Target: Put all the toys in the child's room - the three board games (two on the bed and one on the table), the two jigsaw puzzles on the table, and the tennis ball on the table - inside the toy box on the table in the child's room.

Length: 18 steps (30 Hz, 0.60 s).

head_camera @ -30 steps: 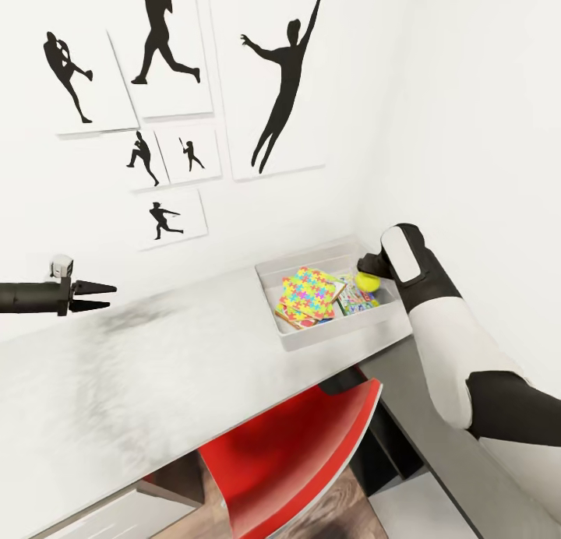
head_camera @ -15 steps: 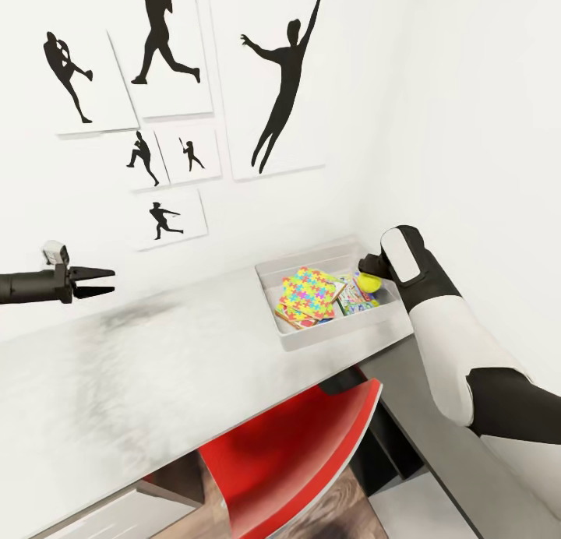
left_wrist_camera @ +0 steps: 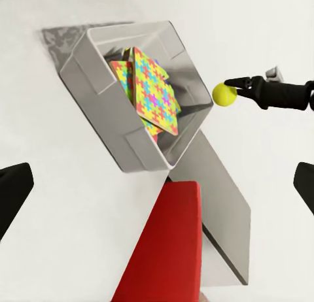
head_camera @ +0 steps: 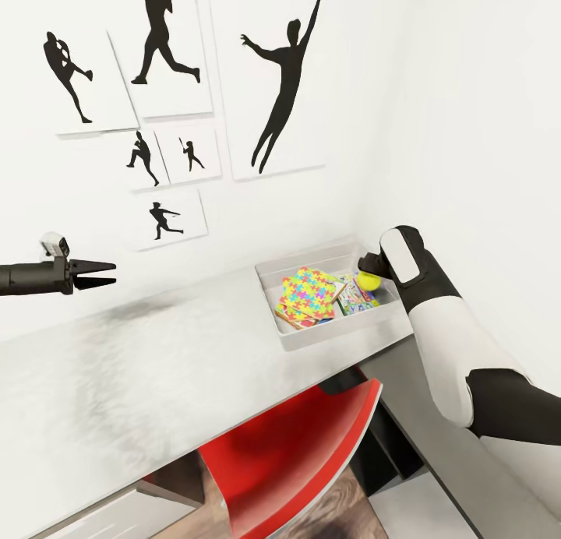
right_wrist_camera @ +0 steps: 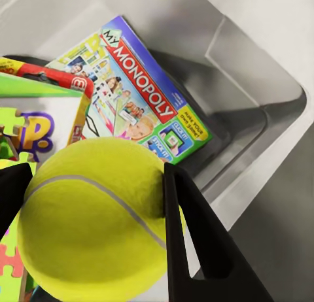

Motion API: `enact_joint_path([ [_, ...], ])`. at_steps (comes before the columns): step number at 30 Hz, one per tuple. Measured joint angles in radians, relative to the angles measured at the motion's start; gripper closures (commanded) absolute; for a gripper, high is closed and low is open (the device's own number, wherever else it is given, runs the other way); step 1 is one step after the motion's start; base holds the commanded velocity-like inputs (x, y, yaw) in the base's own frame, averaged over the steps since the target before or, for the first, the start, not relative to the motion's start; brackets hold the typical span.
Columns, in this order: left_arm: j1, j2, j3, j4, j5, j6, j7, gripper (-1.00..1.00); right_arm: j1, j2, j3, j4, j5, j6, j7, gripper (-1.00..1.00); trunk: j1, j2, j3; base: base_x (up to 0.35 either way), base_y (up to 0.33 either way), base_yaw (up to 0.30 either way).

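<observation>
1. The right gripper (head_camera: 372, 274) is hovering over the toy box (head_camera: 312, 341), above its corner nearest the side wall, with its two fingers clamped on the tennis ball (head_camera: 368, 280).
2. In the right wrist view the tennis ball (right_wrist_camera: 91, 217) is sitting squeezed between the dark fingers (right_wrist_camera: 193, 243), above the open toy box (right_wrist_camera: 261, 80) rather than resting in it.
3. Directly beneath the ball a Monopoly board game (right_wrist_camera: 140, 99) is lying tilted in the toy box, and beside it another red-edged box (right_wrist_camera: 55, 76) is lying partly on top of it.
4. A jigsaw puzzle (head_camera: 309, 291) with bright multicoloured pieces is lying tilted in the middle of the toy box, resting on other flat boxes; in the left wrist view the same puzzle (left_wrist_camera: 154, 93) is leaning against the stack.
5. The toy box is sitting on the grey table (head_camera: 117, 383), at the end by the corner of the room.
6. The left gripper (head_camera: 93, 275) is hanging above the table, well apart from the toy box, its fingers spread and holding nothing.
7. A red chair (head_camera: 296, 453) is standing tucked under the table edge just below the toy box.
8. Silhouette sports pictures (head_camera: 167, 56) are hanging on the wall behind the table, above and to the side of the toy box.
</observation>
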<state>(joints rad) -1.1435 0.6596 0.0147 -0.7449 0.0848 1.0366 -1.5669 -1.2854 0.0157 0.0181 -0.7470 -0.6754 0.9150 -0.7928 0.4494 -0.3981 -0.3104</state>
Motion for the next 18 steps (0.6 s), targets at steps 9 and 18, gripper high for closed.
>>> enact_joint_path([
  [9,0.0,0.001,0.0,-0.002,0.002,0.0,0.0,-1.0,0.003,0.0,0.004,0.004,0.0,-0.013,0.002,1.0,0.0,0.0,0.0,0.0,0.0,0.0],
  [18,0.0,0.002,-0.001,-0.003,0.001,0.0,0.0,-1.0,0.007,-0.001,0.003,-0.001,0.001,-0.021,0.029,1.0,0.0,0.0,-0.001,0.0,0.0,0.0],
])
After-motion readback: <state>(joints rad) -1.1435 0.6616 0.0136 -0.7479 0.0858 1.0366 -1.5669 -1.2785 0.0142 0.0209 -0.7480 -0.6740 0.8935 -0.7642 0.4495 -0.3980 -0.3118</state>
